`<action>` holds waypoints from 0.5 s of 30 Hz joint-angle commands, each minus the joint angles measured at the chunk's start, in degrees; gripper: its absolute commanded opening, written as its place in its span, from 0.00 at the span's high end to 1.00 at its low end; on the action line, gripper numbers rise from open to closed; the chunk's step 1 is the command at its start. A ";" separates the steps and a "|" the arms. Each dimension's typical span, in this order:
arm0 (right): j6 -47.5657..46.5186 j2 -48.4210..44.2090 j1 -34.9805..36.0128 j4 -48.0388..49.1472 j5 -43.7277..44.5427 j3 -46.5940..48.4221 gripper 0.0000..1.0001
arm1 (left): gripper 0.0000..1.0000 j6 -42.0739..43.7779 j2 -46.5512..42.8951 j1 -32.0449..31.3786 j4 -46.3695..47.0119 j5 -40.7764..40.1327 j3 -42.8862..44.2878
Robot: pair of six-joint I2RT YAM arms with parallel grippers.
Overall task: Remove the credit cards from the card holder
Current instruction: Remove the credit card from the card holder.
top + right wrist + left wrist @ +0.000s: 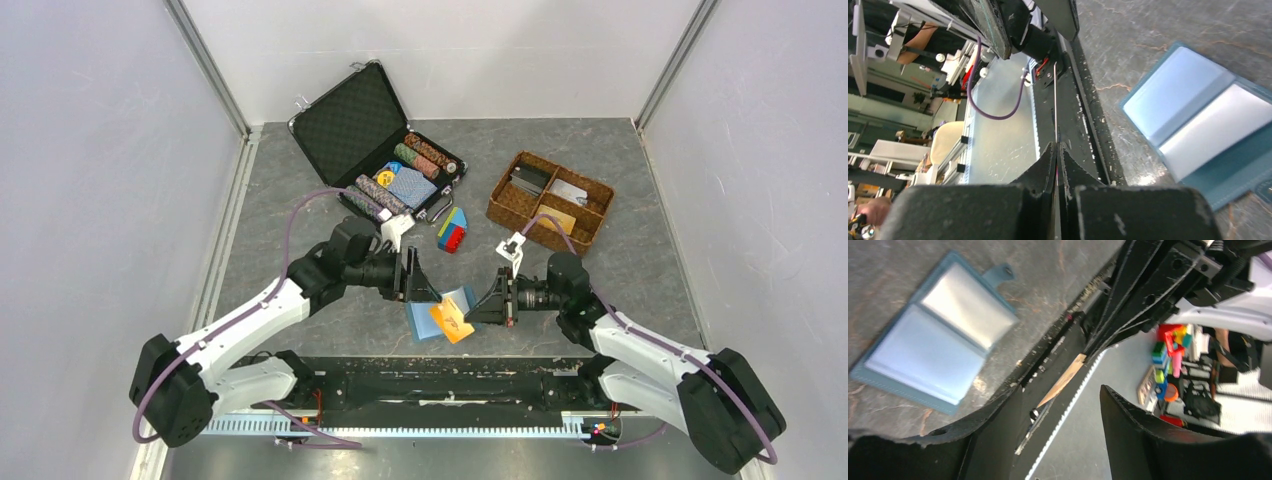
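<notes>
Sitting beyond card holder (421, 325), chip case (350, 120), wicker tray (498, 206)

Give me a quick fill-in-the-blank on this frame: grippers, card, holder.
1. The right gripper is shut on the ___ credit card.
2. The left gripper is ___ and holds nothing.
3. The card holder lies unfolded, flat on the ___.

Missing words: orange; open; table.
</notes>
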 commanded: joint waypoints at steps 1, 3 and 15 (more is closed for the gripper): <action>2.29 -0.57 2.34 6.01 -1.41 -0.46 1.00 | 0.36 2.58 2.17 0.04 2.80 10.78 3.09; 3.25 -0.17 3.23 7.55 -1.35 -0.64 1.00 | 0.39 2.27 2.67 0.06 3.57 11.64 2.77; 6.83 2.82 5.01 13.42 -1.53 -1.16 1.00 | 0.60 2.56 6.49 0.04 5.34 16.47 1.86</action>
